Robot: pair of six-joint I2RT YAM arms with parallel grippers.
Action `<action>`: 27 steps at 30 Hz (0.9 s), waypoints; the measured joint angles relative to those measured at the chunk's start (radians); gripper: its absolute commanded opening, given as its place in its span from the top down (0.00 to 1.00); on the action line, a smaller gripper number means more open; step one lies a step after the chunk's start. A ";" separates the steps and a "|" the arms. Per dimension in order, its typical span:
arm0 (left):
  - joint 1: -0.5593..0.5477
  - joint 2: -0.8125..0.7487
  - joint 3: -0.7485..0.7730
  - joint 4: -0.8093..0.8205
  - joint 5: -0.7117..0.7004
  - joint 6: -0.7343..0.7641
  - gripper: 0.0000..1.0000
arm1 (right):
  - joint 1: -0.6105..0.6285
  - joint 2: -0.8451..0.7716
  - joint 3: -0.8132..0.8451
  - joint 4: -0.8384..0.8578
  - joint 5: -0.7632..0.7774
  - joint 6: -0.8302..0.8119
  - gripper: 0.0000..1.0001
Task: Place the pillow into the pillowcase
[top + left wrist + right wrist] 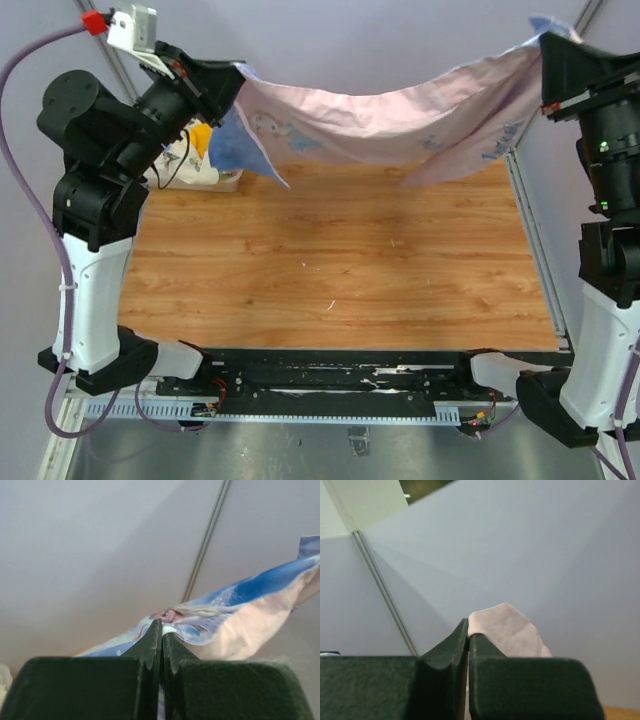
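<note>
Wood counter (340, 290) sits well below both hands. The left hand (228, 88) and right hand (548, 60) are each pinched shut on an end of the pillowcase (400, 115), so it hangs between them like a hammock, mostly pink side showing. Can't spot the pillow anywhere. The sag looks flat, so I'd guess the actual stuffing is all still to do.
</note>
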 measured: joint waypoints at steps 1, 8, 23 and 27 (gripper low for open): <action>0.000 0.020 0.046 0.013 -0.001 0.004 1.00 | 0.000 0.022 0.053 0.011 0.002 -0.003 0.99; 0.006 0.114 0.072 0.076 0.003 0.010 1.00 | 0.000 0.154 0.102 0.052 0.008 -0.005 0.99; 0.012 0.058 0.060 0.004 0.002 0.019 1.00 | 0.000 0.101 0.071 -0.032 0.030 -0.021 0.99; 0.014 0.058 0.013 0.027 -0.008 0.033 1.00 | 0.000 0.126 0.066 -0.024 0.043 -0.024 0.99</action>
